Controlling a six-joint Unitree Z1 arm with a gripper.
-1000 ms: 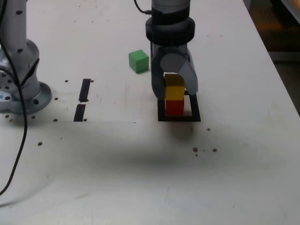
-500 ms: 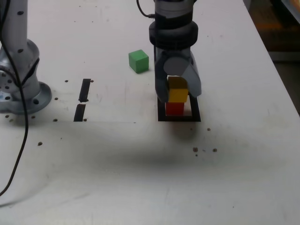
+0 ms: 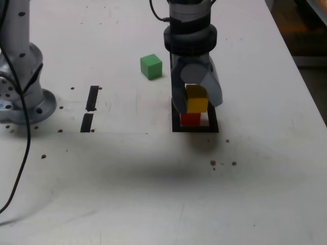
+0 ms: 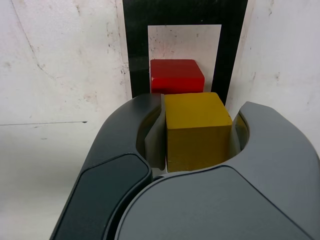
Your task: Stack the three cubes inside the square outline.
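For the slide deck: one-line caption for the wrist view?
Gripper clamps the yellow cube just above the red cube inside the black square outline.

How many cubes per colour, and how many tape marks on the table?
Green cube: 1, loose on the table
Yellow cube: 1, clamped in the gripper over the red one
Red cube: 1, inside the square outline
Square tape outline: 1
Short black tape strips: 2
Total: 3 cubes, 3 tape marks, 6 things

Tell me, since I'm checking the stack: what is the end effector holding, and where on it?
The end effector grips the yellow cube by two opposite side faces, over the red cube.
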